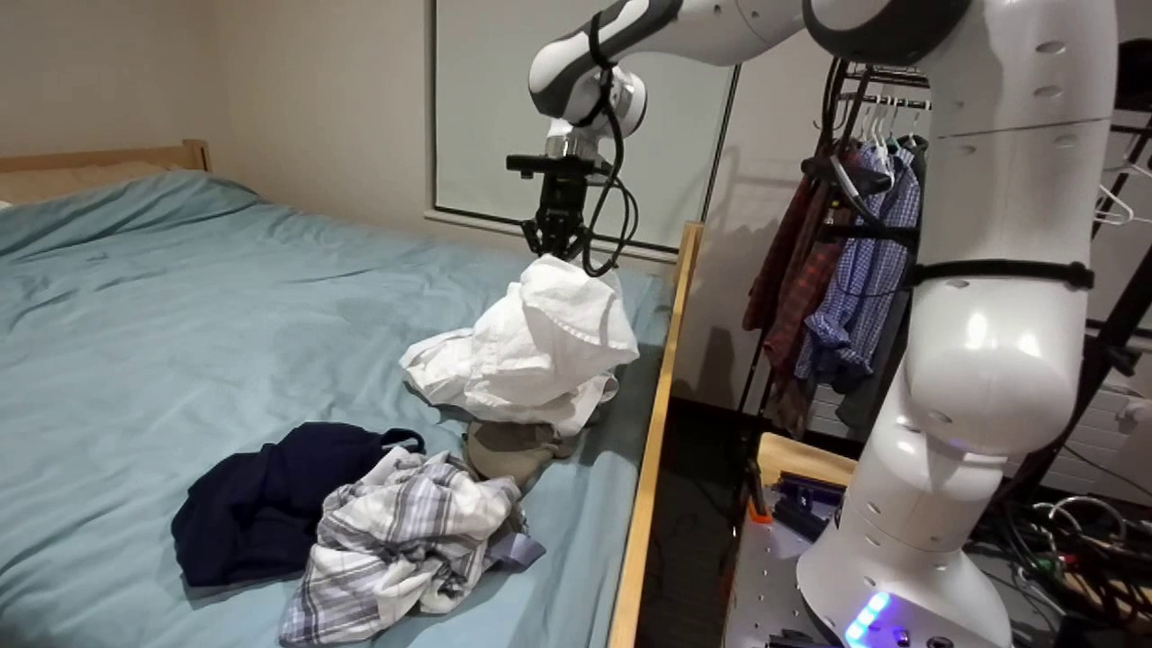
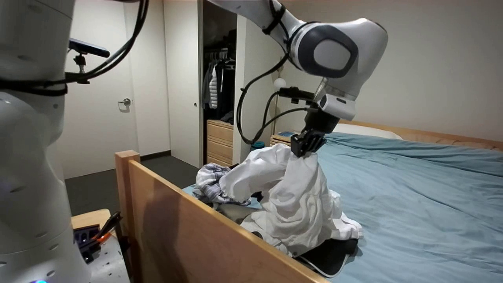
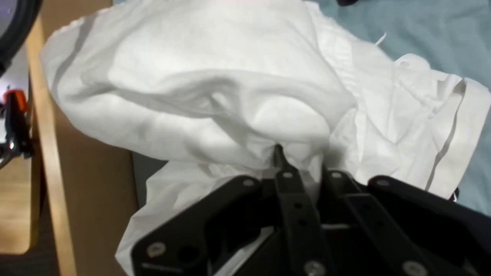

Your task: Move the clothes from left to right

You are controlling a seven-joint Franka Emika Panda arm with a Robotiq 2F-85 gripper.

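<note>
At the left of an exterior view, a wooden headboard [image 1: 108, 158] closes the far end of the bed [image 1: 180, 342], which is made up in rumpled blue-green. Further right and nearer the front, a navy garment [image 1: 270, 504] lies bunched on the bed. A plaid shirt [image 1: 409, 540] in white and grey is heaped at its right, the two touching in this view. Behind the plaid shirt sits a brown garment [image 1: 508, 450], its upper part hidden by the white garment [image 1: 540, 342] next in line.

The white garment hangs in loose folds from the claw [image 1: 559, 254], over the foot end of the bed. Condition of the claw: clamped on the white garment, the cloth pinched between its fingers [image 3: 289, 188] in the wrist view. In an exterior view, a black garment [image 2: 332, 255] with white edging lies beneath those folds; the lowest folds rest on it.

To the right, a wooden footboard [image 1: 657, 432] borders the bed. Beyond the footboard, several shirts [image 1: 895, 202] hang in a row. Furthest right is the white robot arm [image 1: 994, 351], upright at its base and reaching over the footboard to the claw.
</note>
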